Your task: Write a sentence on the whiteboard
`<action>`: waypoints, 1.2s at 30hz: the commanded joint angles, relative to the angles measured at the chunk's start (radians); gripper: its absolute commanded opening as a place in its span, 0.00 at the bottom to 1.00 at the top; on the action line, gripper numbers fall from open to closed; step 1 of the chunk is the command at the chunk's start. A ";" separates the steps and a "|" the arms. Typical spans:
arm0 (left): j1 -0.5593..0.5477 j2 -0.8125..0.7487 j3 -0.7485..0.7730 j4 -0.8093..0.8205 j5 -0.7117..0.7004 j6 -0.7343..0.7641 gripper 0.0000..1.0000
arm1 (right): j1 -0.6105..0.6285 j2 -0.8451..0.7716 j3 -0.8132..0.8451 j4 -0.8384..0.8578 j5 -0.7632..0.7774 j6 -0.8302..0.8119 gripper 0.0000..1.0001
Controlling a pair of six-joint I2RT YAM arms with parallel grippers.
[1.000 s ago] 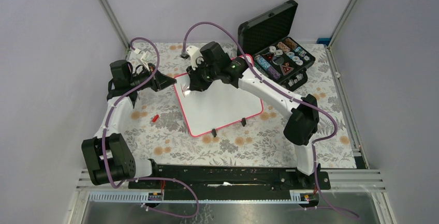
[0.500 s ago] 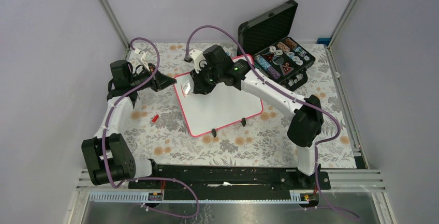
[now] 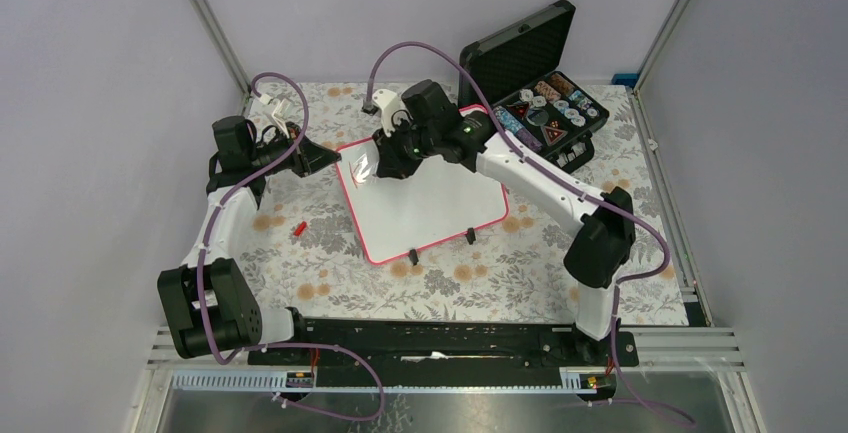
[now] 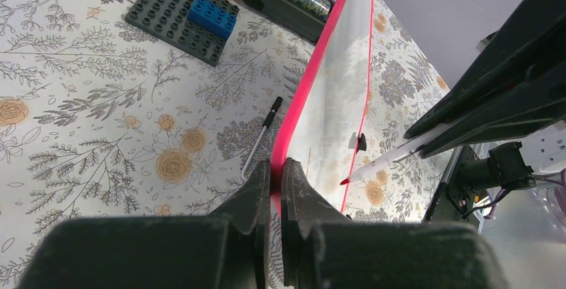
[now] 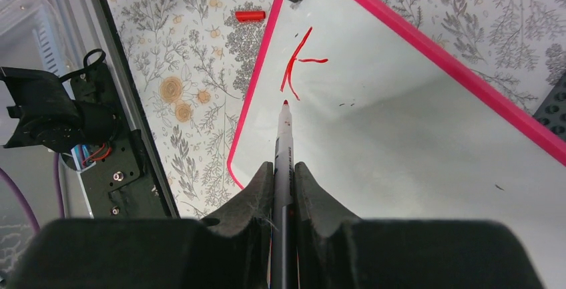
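The whiteboard [image 3: 430,203], glossy white with a red-pink frame, is held at a tilt above the flowered tablecloth. My left gripper [image 3: 336,160] is shut on the frame at the board's far left corner [image 4: 276,169]. My right gripper [image 3: 385,168] hovers over that same corner, shut on a red-tipped marker [image 5: 284,135]. Of the sentence, a red K-shaped mark [image 5: 297,62] shows on the whiteboard [image 5: 400,135]. The marker's tip sits just below that mark; I cannot tell whether it touches the surface. In the left wrist view the marker [image 4: 387,162] points at the board's face [image 4: 334,95].
A black foam-lined case [image 3: 535,103] with poker chips stands open at the back right. A red cap [image 3: 299,227] lies left of the board. Behind the board are a grey baseplate with blue bricks [image 4: 183,19] and a thin pen [image 4: 260,135].
My right gripper has shifted slightly right and toward the back with the marker, and its elbow has moved right. The left arm and the board have stayed still.
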 commanded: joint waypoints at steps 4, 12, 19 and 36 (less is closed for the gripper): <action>-0.013 -0.026 -0.014 0.026 0.000 0.043 0.00 | -0.017 -0.051 0.020 0.024 -0.002 -0.017 0.00; -0.012 -0.030 -0.017 0.027 0.001 0.046 0.00 | -0.018 -0.018 0.046 0.018 0.012 -0.015 0.00; -0.013 -0.030 -0.017 0.027 0.000 0.046 0.00 | -0.016 0.011 0.066 0.017 0.006 -0.009 0.00; -0.013 -0.028 -0.017 0.027 0.001 0.047 0.00 | -0.017 0.031 0.055 0.016 0.046 -0.031 0.00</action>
